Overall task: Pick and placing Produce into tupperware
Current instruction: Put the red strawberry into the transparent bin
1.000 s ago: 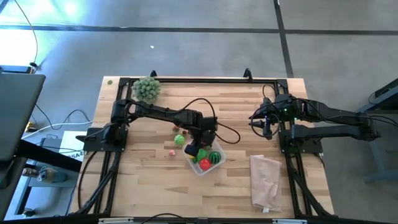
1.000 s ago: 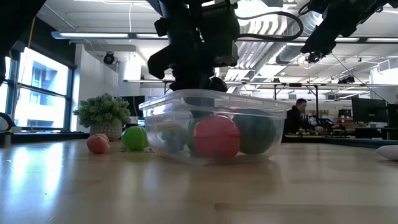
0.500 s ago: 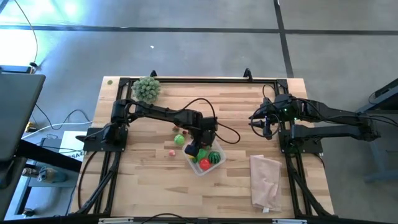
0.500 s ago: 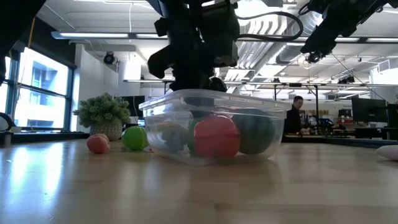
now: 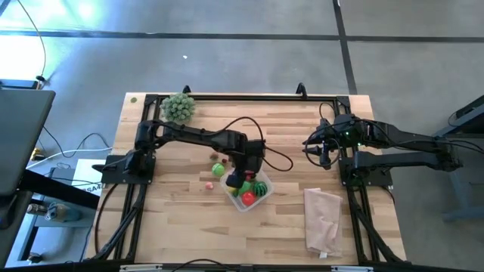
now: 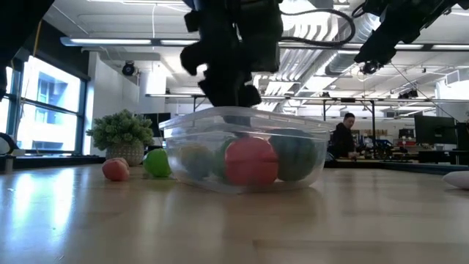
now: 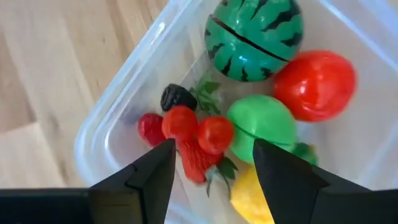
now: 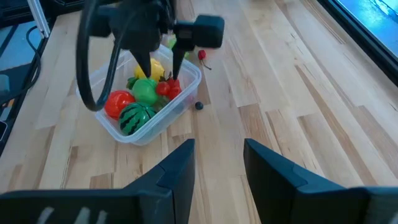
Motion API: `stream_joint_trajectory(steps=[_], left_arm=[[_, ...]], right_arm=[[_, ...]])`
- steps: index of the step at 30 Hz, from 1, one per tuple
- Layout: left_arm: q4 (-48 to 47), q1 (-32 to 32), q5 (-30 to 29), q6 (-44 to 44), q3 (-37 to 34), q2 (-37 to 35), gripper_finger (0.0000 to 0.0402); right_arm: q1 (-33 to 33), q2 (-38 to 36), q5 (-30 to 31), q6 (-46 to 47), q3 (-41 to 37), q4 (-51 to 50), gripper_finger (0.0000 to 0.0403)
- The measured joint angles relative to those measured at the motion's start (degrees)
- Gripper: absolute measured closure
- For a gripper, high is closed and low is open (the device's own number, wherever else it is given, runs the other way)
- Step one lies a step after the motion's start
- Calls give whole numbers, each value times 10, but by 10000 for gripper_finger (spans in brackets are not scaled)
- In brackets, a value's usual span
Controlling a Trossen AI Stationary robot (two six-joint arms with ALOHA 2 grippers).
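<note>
from above, the left claw (image 5: pixel 243 178) hangs over the clear tub (image 5: pixel 248 191) at mid-desk (image 5: pixel 181 227), a green ball (image 5: pixel 218 168) and a small pink piece (image 5: pixel 208 186) loose beside it; the right claw (image 5: pixel 324 156) waits raised near the desk's right side; at desk level, the tub holds a red ball (image 6: pixel 250 161) and a striped melon (image 6: pixel 295 154); from the left wrist, the fingers (image 7: pixel 152 171) stand apart, holding nothing, above a cherry-red bunch (image 7: pixel 193 137) in the tub; from the right wrist, that claw sits half-parted, holding nothing.
</note>
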Motion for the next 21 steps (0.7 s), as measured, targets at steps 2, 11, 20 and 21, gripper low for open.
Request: stream_joint_trajectory(steps=[2, 11, 20, 21], left_arm=[[-44, 0, 0, -16, 30, 0, 200], [-260, 2, -67, -43, 155, -4, 230], [-345, 70, -118, -73, 117, -32, 257], [-336, 80, -118, -69, 98, -42, 259]], right_arm=[[0, 0, 0, 0, 0, 0, 274], [0, 0, 0, 0, 0, 0, 274], [0, 0, 0, 0, 0, 0, 274], [0, 0, 0, 0, 0, 0, 274]])
